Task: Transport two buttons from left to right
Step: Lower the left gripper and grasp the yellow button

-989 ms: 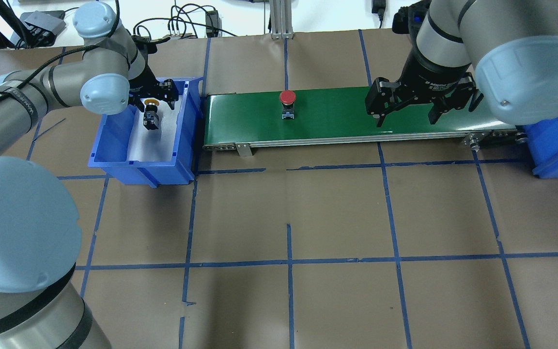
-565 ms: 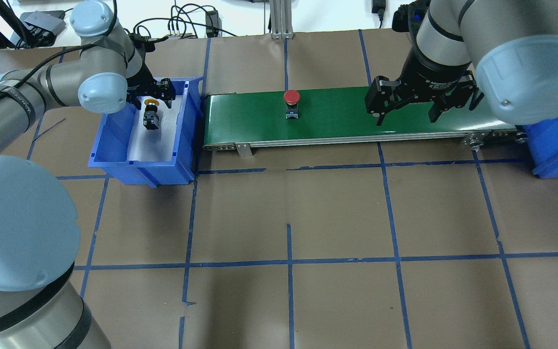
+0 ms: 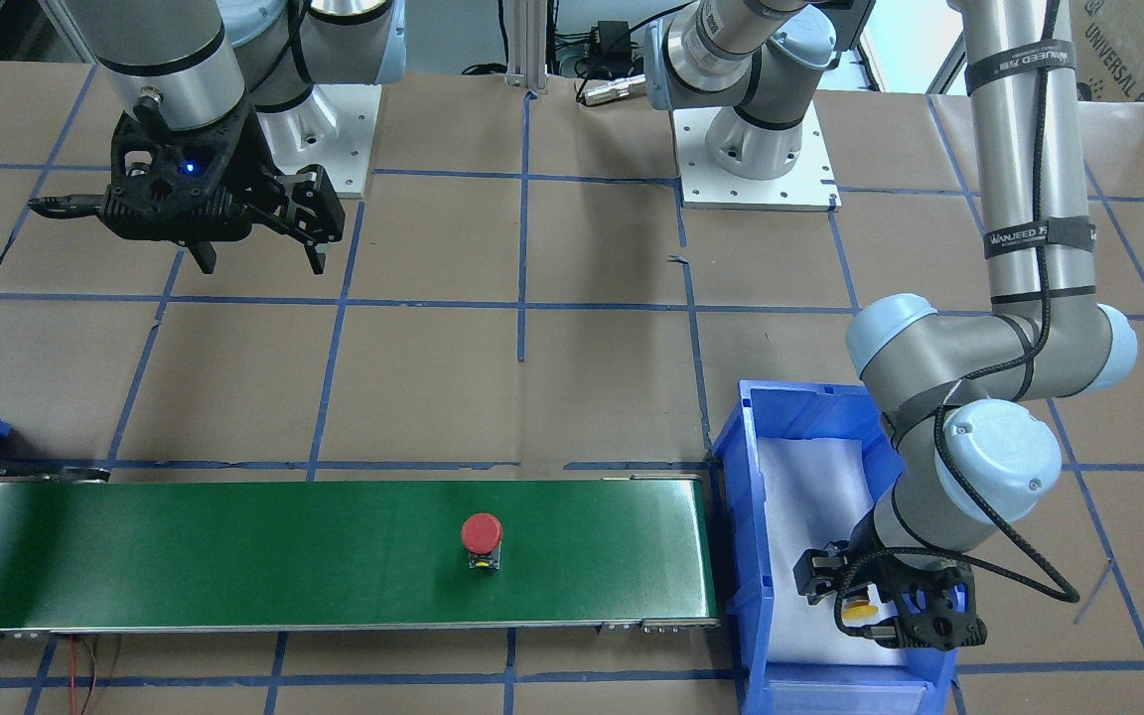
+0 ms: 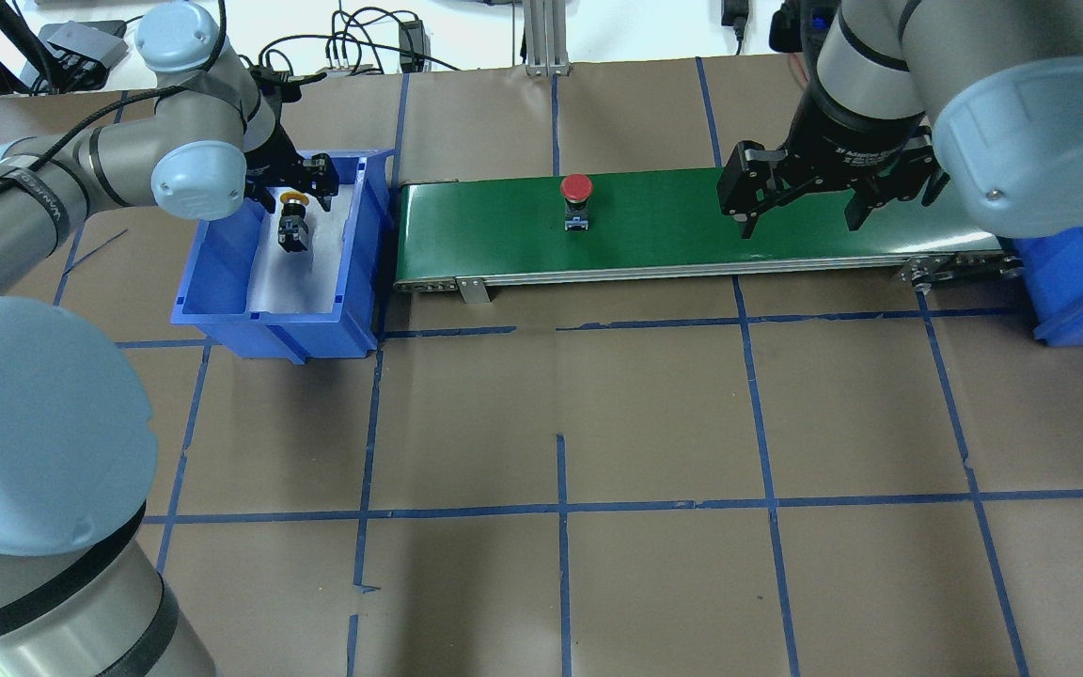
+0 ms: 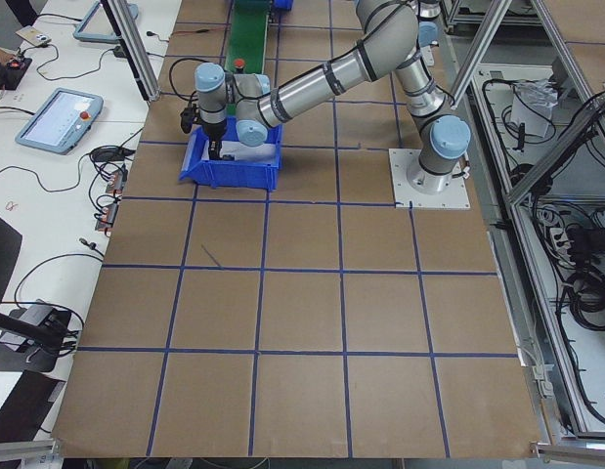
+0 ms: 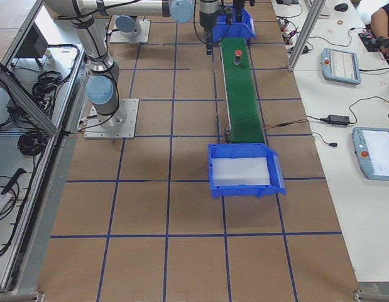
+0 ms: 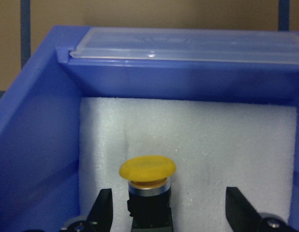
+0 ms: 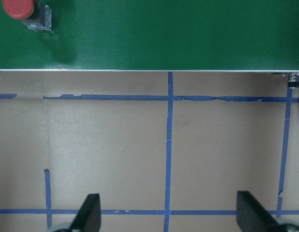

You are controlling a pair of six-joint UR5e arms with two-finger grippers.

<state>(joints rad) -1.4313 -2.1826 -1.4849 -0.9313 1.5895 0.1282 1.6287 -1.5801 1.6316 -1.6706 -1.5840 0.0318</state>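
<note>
The yellow-capped button (image 4: 293,200) stands on white foam in the left blue bin (image 4: 222,291). My left gripper (image 4: 294,196) is open and low in the bin, its fingers on either side of the button. In the left wrist view the yellow cap (image 7: 147,168) sits between the fingertips (image 7: 104,207), nearer the left one, untouched. The red-capped button (image 4: 576,188) stands upright on the green conveyor belt (image 4: 673,230). It also shows in the front view (image 3: 481,533). My right gripper (image 4: 800,214) is open and empty, hanging over the bare table in front of the belt's right part.
A second blue bin (image 4: 1082,282) with white foam stands at the belt's right end. The belt lies across the far half of the table, which is brown paper with blue tape lines. Cables and a metal post lie behind it.
The red button has moved right along the belt. My right gripper has barely moved. My left gripper has stayed over the yellow button, still open.
</note>
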